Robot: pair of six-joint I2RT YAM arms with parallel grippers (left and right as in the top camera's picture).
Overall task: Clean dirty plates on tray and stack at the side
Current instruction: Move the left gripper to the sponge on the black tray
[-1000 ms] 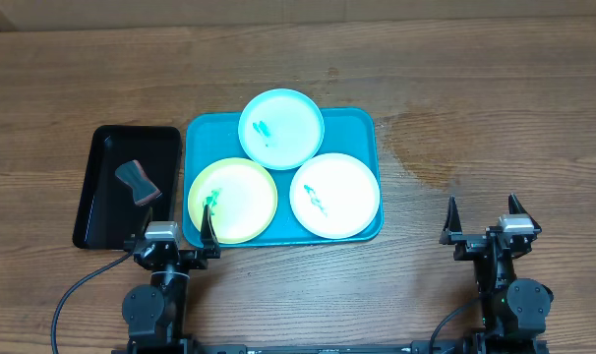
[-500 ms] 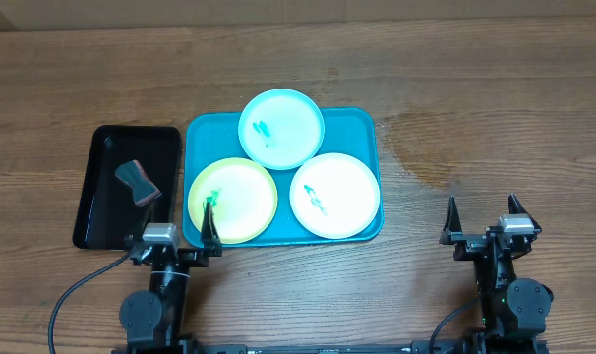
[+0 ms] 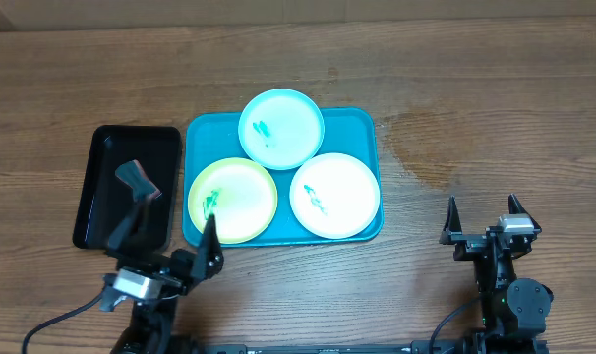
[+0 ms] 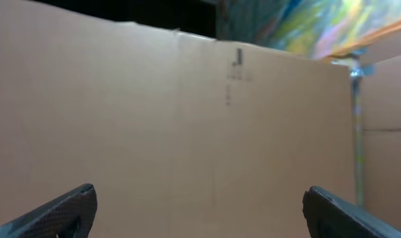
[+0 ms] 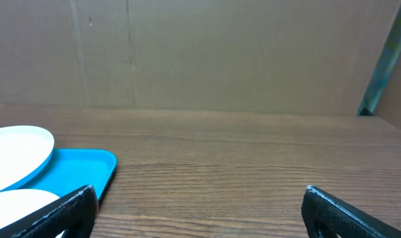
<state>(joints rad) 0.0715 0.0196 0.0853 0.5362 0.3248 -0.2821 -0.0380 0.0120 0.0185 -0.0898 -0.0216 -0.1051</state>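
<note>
The turquoise tray (image 3: 362,123) lies mid-table with three plates on it. A pale cyan plate (image 3: 281,129) sits at the back, a yellow-green plate (image 3: 232,201) at front left and a white plate (image 3: 335,196) at front right, each with a small green smear. My left gripper (image 3: 170,221) is raised near the tray's front left corner, open and empty. In its wrist view the left gripper (image 4: 200,211) faces only a cardboard wall. My right gripper (image 3: 483,218) hangs open over bare table, right of the tray. Its wrist view shows the right gripper (image 5: 200,208), the tray (image 5: 81,168) and the white plate (image 5: 22,198).
A smaller black tray (image 3: 101,211) lies left of the turquoise one and holds a small dark scrubber (image 3: 138,180). A cardboard wall (image 5: 220,53) closes off the table's far side. The wood to the right of the tray shows a faint stain (image 3: 426,147).
My left arm has pulled back toward the front edge and tipped its gripper upward, still open. The right arm, plates and trays have not moved.
</note>
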